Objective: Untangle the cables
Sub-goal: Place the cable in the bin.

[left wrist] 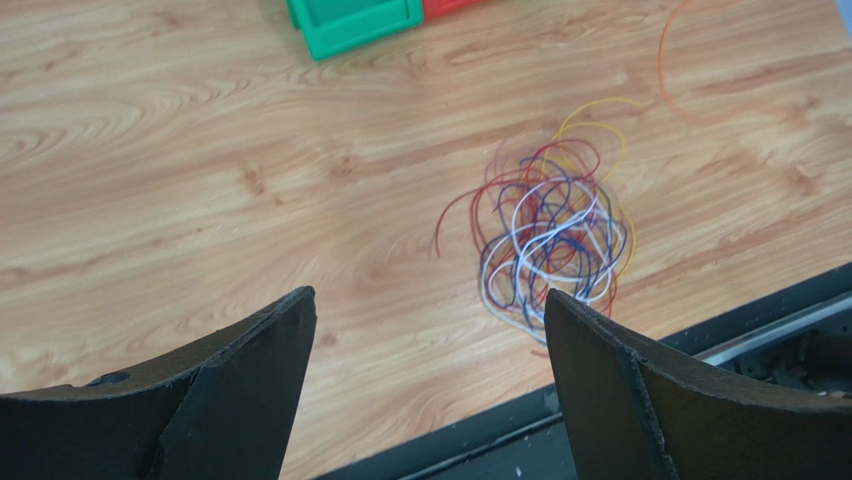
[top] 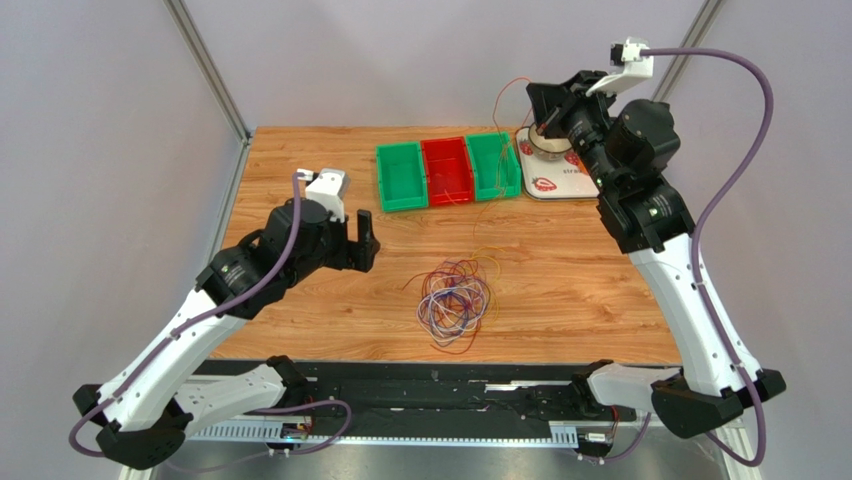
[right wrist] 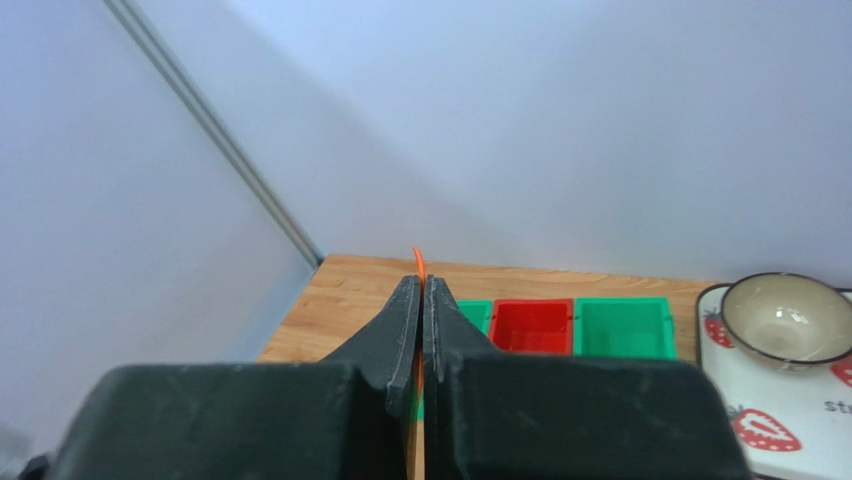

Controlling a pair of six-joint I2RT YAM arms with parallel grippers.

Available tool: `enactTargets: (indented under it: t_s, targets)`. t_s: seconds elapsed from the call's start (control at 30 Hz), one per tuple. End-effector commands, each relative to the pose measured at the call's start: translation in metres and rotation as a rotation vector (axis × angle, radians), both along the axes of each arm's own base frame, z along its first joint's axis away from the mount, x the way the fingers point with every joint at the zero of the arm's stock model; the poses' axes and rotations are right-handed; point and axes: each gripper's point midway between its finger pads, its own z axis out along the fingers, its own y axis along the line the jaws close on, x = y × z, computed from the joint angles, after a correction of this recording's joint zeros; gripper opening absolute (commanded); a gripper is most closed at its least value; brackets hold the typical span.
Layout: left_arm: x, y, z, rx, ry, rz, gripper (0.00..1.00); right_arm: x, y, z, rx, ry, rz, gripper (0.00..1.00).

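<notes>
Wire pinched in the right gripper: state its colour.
Orange. The right wrist view shows it best: the wire sticks out above the tips of the shut right gripper.

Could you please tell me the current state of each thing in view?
Left black hand: open, empty.
Right black hand: shut on thin orange cable, raised.
Multicoloured bundle of thin cables: tangled, lying on wooden table.
Red plastic bin: upright, between two green plastic bins.
Beige ceramic bowl: upright, empty, on white strawberry-print tray.
</notes>
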Motion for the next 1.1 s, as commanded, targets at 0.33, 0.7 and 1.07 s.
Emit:
enactTargets:
  t_s: [0.33, 0.7, 1.07]
  targets:
    - [-0.035, 0.053, -0.047, 0.104, 0.040, 0.066, 0.91, 0.077, -0.019, 0.034, -0.075, -0.183, -0.284, 0.00]
    - [-0.031, 0.051, -0.050, 0.113, 0.042, 0.068, 0.91, 0.157, -0.008, 0.000, -0.164, -0.160, -0.414, 0.00]
    - [-0.030, 0.054, -0.049, 0.118, 0.033, 0.082, 0.90, 0.202, -0.008, -0.022, -0.219, -0.141, -0.516, 0.00]
